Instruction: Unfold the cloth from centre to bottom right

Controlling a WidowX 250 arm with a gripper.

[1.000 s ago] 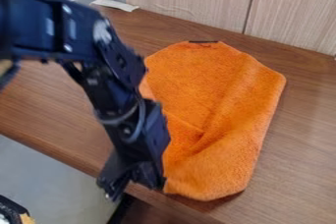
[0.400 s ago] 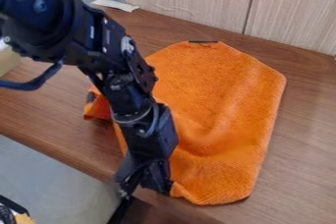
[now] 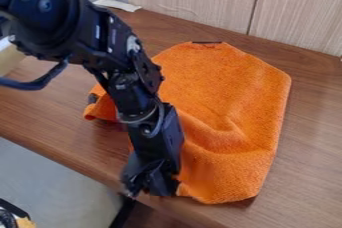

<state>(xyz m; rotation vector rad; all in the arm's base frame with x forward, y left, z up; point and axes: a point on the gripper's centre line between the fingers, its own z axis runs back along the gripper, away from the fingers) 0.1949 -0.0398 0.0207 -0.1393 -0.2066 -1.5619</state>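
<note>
The black metal gripper [image 3: 152, 188] has shifted slightly, the fuzzy orange cloth [image 3: 230, 89] rumpling, unfolding seemingly unfinished; its opening and hold are unclear.

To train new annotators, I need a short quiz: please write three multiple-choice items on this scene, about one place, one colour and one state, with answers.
1. Where is the gripper?
A) Against the wall
B) At the lower left of the cloth
C) At the cloth's upper right

2. Which colour is the cloth?
A) Orange
B) Blue
C) Green

3. How does the cloth lie?
A) Rolled tight
B) Perfectly flat
C) Spread, with raised folds

1: B, it hangs low in the picture, beside that edge.
2: A, its fabric shows orange.
3: C, ridges cross its lower half.
</note>
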